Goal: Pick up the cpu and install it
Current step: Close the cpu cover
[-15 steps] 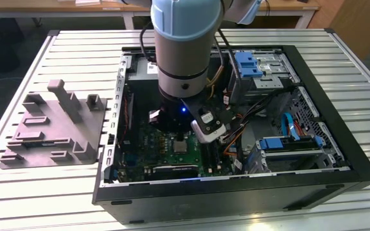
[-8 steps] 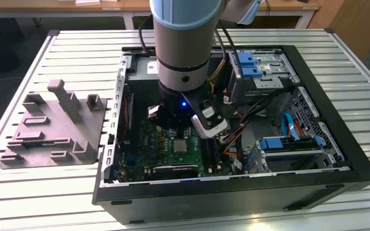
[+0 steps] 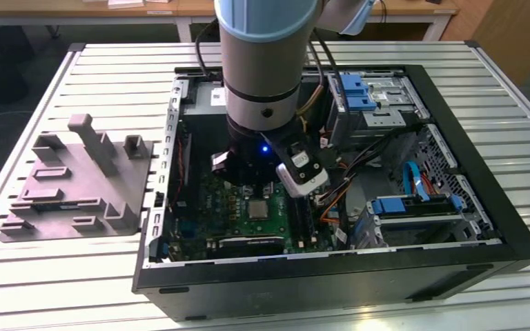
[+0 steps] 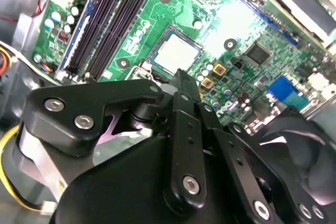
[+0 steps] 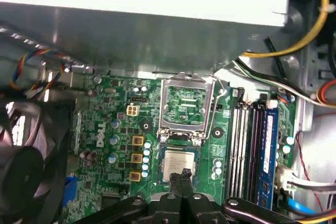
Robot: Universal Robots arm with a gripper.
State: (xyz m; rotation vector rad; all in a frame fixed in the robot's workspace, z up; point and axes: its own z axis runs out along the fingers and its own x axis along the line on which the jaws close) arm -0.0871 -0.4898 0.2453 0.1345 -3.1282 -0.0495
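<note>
My jaws are pressed together, with nothing between them, and my gripper hangs over one edge of the cpu. The cpu lies flat on the green motherboard, just beside the metal frame (which stands flipped open). It is square, with a silvery-grey top and a darker rim.

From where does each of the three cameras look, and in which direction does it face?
Exterior view: off the arm, high above the slatted table, looking down into the open computer case; the arm stands in the middle.
First wrist view: on the arm, looking along the gripper onto the motherboard; the gripper's black links show.
Second wrist view: on the arm, looking slantwise over the gripper at that board; its black body shows.
Shared: both wrist views show the cpu close by the gripper.
</note>
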